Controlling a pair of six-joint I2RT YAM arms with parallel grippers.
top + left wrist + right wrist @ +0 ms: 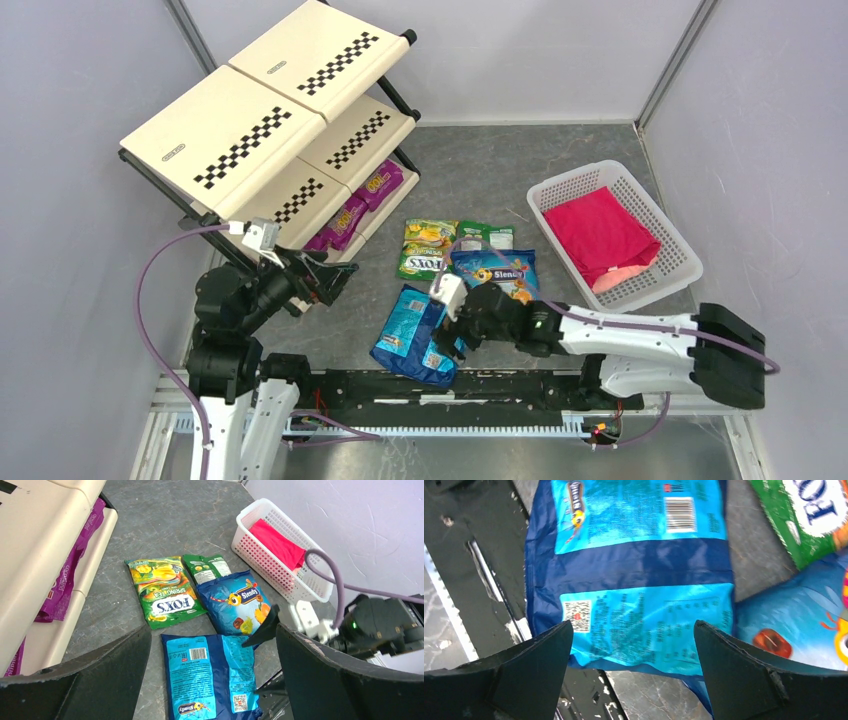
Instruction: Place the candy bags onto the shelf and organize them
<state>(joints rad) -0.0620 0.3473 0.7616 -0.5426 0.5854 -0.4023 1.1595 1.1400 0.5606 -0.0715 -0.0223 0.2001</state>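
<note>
We see the right gripper (633,630) spread wide over a blue candy bag (413,338) lying back-side up at the table's near edge; we cannot tell whether it touches. The left gripper (214,627) is spread too, holding nothing, near the shelf (250,130) at far left. Purple bags (380,185) lie on its lowest tier. Another blue bag (497,272) and two green bags (428,248) rest mid-table, left of a white basket (575,175)
</note>
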